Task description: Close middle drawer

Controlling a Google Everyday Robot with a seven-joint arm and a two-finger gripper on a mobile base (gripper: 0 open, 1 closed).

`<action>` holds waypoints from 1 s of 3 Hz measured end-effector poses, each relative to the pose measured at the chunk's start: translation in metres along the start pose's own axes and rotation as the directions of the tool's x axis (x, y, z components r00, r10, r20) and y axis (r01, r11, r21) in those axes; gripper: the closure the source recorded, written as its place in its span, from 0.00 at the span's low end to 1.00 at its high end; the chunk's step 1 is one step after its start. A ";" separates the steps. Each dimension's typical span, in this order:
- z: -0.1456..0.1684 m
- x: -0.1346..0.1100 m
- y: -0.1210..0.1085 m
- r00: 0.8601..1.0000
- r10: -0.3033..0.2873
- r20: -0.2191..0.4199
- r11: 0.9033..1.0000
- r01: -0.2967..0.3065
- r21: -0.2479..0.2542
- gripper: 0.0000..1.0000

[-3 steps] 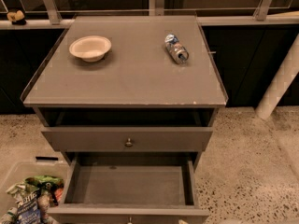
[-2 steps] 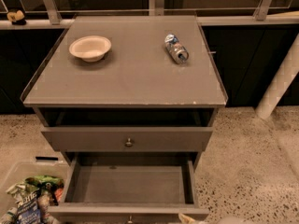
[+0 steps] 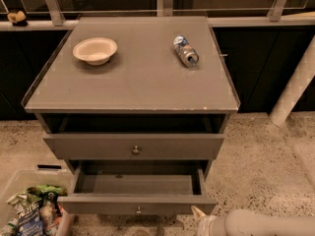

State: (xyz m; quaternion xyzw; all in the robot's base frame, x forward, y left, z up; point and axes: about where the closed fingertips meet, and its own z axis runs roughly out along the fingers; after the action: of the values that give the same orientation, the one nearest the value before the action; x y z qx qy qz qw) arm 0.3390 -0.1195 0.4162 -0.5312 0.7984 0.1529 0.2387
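Observation:
The middle drawer [image 3: 138,185] is the lower one in view on the grey cabinet. It stands partly pulled out, with a plain grey inside that is empty. Its low front panel [image 3: 98,205] carries a small round knob [image 3: 139,210]. My gripper [image 3: 199,214] comes in from the bottom right on a pale arm [image 3: 266,224] and sits at the right end of that front panel, against or very near it. The taller drawer front [image 3: 88,146] above, with its own knob [image 3: 135,150], sits further in.
A white bowl [image 3: 95,49] and a can lying on its side [image 3: 185,50] rest on the cabinet top [image 3: 133,82]. A clear bin of snack bags [image 3: 29,210] stands on the floor at the lower left. A white post [image 3: 295,87] leans at the right.
The middle drawer has slid inward: its front panel is closer to the cabinet and less of its inside shows. My gripper and arm have come into view at the bottom right.

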 end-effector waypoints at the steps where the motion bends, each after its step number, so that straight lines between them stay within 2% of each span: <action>1: 0.007 0.004 -0.017 1.000 0.027 -0.001 1.000 -0.027 -0.015 0.00; 2: 0.022 0.011 -0.052 0.998 0.062 0.014 0.997 -0.062 -0.038 0.00; 3: 0.024 0.002 -0.099 0.996 0.078 0.038 0.997 -0.078 -0.001 0.00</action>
State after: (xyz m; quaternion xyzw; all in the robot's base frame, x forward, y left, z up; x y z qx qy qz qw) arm 0.4344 -0.1473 0.3965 -0.4965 0.8139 0.1723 0.2478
